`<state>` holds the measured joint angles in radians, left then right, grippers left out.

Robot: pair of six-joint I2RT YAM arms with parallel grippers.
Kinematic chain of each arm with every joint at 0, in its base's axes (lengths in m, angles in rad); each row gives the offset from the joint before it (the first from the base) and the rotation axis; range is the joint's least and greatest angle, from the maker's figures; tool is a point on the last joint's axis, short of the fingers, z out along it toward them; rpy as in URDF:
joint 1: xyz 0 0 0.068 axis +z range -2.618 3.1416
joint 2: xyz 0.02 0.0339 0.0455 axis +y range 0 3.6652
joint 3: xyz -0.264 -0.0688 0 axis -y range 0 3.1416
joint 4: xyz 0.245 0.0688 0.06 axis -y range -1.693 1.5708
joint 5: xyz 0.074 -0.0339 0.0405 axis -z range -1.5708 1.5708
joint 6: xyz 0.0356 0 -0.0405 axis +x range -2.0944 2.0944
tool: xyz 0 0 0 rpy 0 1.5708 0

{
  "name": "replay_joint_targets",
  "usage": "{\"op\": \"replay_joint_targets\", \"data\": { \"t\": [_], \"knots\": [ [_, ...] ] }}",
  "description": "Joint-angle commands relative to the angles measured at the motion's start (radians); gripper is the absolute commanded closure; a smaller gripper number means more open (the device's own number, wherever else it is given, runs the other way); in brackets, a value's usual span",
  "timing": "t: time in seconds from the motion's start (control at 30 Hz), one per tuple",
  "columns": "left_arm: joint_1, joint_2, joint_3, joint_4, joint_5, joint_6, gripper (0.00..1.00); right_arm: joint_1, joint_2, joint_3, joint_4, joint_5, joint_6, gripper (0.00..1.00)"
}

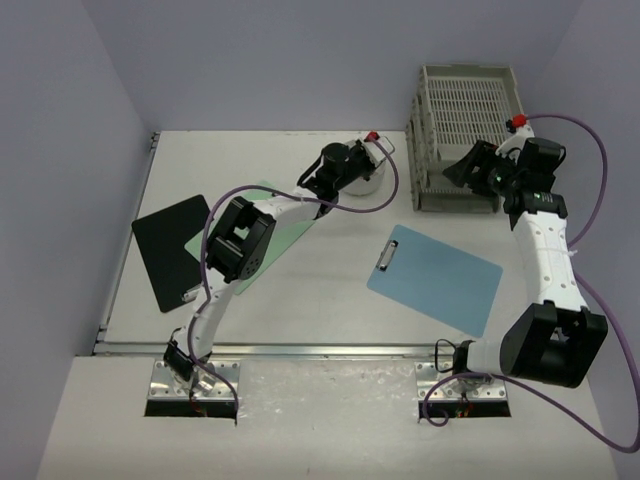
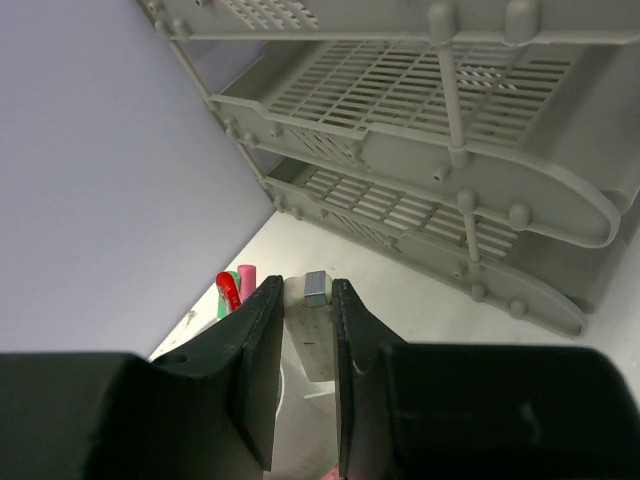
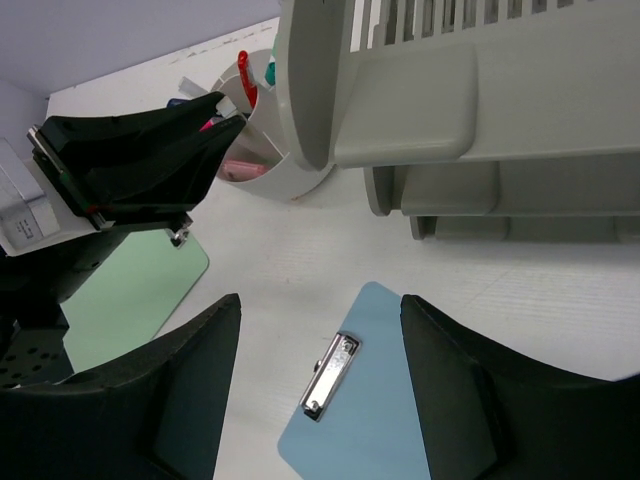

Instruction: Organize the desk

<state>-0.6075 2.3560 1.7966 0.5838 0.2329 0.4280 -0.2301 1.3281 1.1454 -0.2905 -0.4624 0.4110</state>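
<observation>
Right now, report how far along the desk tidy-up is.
Early on. Done: pens stand in the white cup. In hand: the left gripper looks shut on a pale grey-tipped item above that cup; the right gripper hangs open and empty by the grey trays. Left: the black clipboard, green clipboard and blue clipboard lie loose on the desk, none in the trays.

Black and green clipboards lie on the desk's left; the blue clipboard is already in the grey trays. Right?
No. The blue clipboard is not in the grey trays; it lies on the desk in front of them, as the top external view shows. The black clipboard and green clipboard do lie left.
</observation>
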Motion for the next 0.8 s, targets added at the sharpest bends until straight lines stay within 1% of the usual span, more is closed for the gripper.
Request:
{"op": "replay_joint_targets", "data": {
  "t": [0.0, 0.27, 0.53, 0.7, 0.77],
  "knots": [
    [0.003, 0.033, 0.059, 0.092, 0.021, 0.062, 0.96, -0.013, -0.008, -0.019, 0.036, -0.026, 0.017, 0.34],
    [0.005, 0.081, 0.081, 0.112, 0.016, 0.070, 0.91, -0.023, -0.006, -0.028, 0.039, -0.037, 0.023, 0.34],
    [0.006, 0.129, 0.136, 0.126, -0.003, 0.072, 0.89, -0.026, -0.016, -0.068, 0.046, -0.044, 0.023, 0.34],
    [0.009, 0.146, 0.142, 0.128, -0.007, 0.087, 0.81, -0.031, -0.017, -0.081, 0.053, -0.047, 0.025, 0.34],
    [0.012, 0.149, 0.140, 0.132, -0.010, 0.083, 0.73, -0.030, -0.012, -0.079, 0.053, -0.050, 0.026, 0.34]
  ]
}}
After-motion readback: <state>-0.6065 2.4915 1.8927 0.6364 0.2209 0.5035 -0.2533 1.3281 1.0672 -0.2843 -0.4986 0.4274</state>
